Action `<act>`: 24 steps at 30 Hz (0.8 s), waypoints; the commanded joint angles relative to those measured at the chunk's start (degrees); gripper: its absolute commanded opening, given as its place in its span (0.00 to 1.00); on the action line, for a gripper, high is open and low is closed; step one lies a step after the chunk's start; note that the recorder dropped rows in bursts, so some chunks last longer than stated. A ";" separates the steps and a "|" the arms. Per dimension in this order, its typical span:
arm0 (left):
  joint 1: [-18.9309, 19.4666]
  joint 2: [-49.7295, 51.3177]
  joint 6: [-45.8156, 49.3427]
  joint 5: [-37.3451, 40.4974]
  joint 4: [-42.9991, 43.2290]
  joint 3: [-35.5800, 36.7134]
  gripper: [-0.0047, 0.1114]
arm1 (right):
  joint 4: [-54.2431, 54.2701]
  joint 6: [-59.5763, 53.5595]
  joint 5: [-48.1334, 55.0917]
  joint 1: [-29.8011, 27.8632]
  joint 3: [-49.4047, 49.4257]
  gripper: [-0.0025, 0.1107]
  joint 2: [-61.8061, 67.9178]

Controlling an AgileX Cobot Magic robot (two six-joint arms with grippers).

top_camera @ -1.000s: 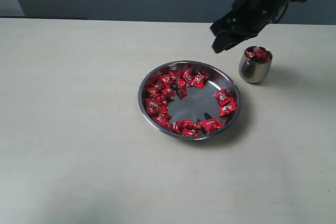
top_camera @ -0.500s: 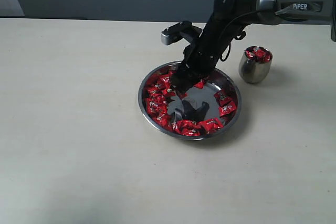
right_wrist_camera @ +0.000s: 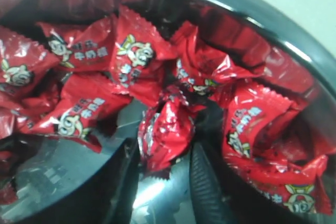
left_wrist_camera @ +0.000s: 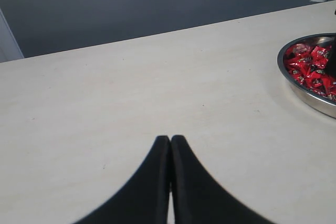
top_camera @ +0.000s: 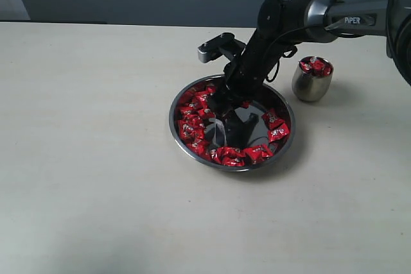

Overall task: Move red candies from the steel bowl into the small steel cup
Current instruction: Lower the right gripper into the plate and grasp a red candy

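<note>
1. Over on the left, well away from the work, the left jaws are pressed flat together with nothing between them, above bare counter [left_wrist_camera: 105, 87].
2. In the middle sits the steel bowl [top_camera: 174, 126]. The red candies [top_camera: 191, 123] lie mostly in a ring round its edge, thickest on its left side, and the flat bottom shows bare and shiny in the centre.
3. The right jaws are down inside the bowl at its far side, standing well apart with one candy [right_wrist_camera: 165, 129] between them. To my eye they have not closed on it.
4. These sweets look light, and the foil is slick and crinkly. On polished steel one could skid away from a clumsy pinch. I would take it across the plump middle, not by the thin twisted ends.
5. On the right, the small steel cup [top_camera: 312, 83] stands upright near the bowl without touching it. Candies are heaped to its brim, so another may well roll off.
</note>
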 commanded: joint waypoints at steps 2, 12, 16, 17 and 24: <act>-0.17 -0.25 -0.22 -0.32 -0.07 -0.06 0.04 | 0.84 0.04 -1.09 -0.06 -0.10 0.31 -0.20; -0.17 -0.25 -0.22 -0.32 -0.07 -0.06 0.04 | 1.25 0.04 1.09 -0.06 -0.10 0.02 -0.20; -0.17 -0.25 -0.22 -0.32 -0.07 -0.06 0.04 | 1.02 -0.09 3.30 -0.06 -0.10 0.02 -0.20; -0.17 -0.25 -0.22 -0.32 -0.07 -0.06 0.04 | 1.02 -0.09 4.13 -0.06 -0.10 0.02 -0.38; -0.17 -0.25 -0.22 -0.32 -0.07 -0.06 0.04 | -2.21 -0.09 6.21 -0.17 -0.10 0.02 -4.16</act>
